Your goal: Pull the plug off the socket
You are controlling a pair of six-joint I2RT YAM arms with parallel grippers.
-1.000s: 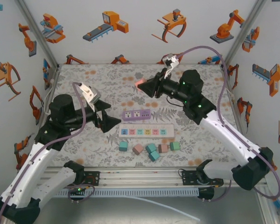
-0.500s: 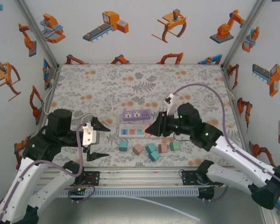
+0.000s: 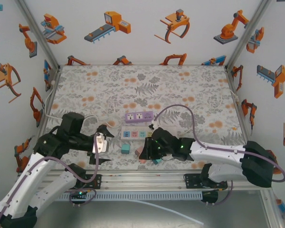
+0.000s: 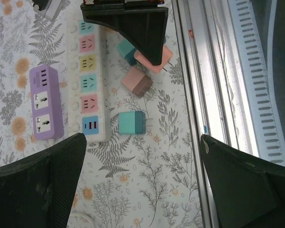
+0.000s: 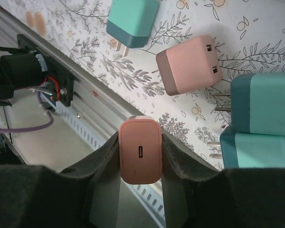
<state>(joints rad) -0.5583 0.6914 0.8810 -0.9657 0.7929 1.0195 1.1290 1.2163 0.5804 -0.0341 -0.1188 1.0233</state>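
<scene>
Pink rounded plastic charger plug (image 5: 140, 156) is clamped in right gripper (image 5: 140, 142), which has dropped from high over white pastel-socket power strip (image 4: 88, 76) to loose cube plugs (image 5: 192, 64). Unplugging looks done, release remains. Left gripper (image 3: 99, 145) gapes wide, empty.

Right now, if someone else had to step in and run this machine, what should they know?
Left gripper: open, empty, hovering over the near left of the table.
Right gripper: shut on the pink plug, low over the table's near edge.
Nearby lie loose plugs, including a teal plug and a pink-brown plug.
White power strip and purple strip: the sockets that show are empty.
Done: the plug is out. Left: probably set it down with the others and let go.
</scene>
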